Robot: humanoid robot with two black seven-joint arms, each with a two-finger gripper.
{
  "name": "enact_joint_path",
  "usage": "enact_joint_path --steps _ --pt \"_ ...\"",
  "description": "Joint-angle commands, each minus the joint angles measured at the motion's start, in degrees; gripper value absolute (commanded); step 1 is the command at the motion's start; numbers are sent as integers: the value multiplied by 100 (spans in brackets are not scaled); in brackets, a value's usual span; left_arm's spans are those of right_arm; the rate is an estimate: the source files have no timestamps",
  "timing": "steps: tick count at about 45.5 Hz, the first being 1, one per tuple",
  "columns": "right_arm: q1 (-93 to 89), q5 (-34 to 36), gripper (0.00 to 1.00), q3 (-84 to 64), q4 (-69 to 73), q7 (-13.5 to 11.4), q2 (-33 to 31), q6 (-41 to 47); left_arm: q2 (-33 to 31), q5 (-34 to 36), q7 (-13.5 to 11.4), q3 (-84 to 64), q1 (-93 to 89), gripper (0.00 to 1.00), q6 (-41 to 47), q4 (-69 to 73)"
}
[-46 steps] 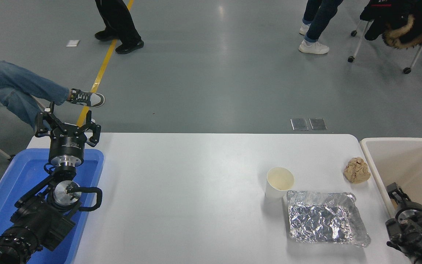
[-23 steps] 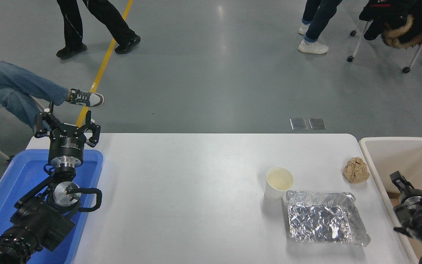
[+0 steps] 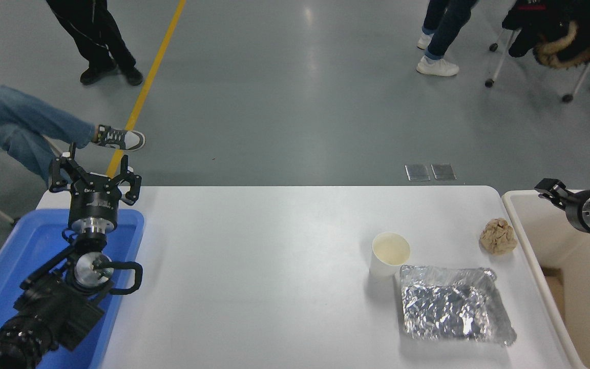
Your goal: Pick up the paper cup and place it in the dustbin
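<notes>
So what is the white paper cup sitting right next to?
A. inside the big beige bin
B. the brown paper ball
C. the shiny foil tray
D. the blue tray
C. The paper cup stands upright on the white table at the far left corner of the crinkled foil tray; the crumpled brown paper ball lies apart to its right, nearer the dustbin.

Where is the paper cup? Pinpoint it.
Head view: the paper cup stands upright right of the table's centre, at the foil tray's far-left corner.
</notes>
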Motion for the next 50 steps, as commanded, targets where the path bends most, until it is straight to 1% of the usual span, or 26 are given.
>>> enact_joint_path --steps 1,10,13,19,23,28,40,43,50 --pt "2570 -57 100 -595 2028 15 1020 1076 1 -1 -5 0 10 99 7 0" --pt "3292 -31 100 -261 2811 15 1539 1894 1 -18 -14 -9 19 99 7 0" --pt "3432 -13 100 -121 2969 15 1574 2192 9 -18 -14 -9 19 99 16 0" --pt "3819 57 100 292 3022 15 1574 3088 1 -18 -14 -9 19 99 16 0" --pt "4048 57 100 582 3022 15 1583 3371 1 -18 -14 -9 19 99 16 0" --pt "4083 57 100 671 2987 -12 1688 3380 1 -18 -14 -9 19 99 16 0" --pt "3970 92 100 600 2803 -38 1697 3283 1 -18 -14 -9 19 99 16 0" --pt "3602 92 100 600 2549 -55 1785 3064 1 -18 -14 -9 19 99 16 0" --pt "2477 83 100 574 1802 -56 1987 2203 1 -18 -14 -9 19 99 16 0"
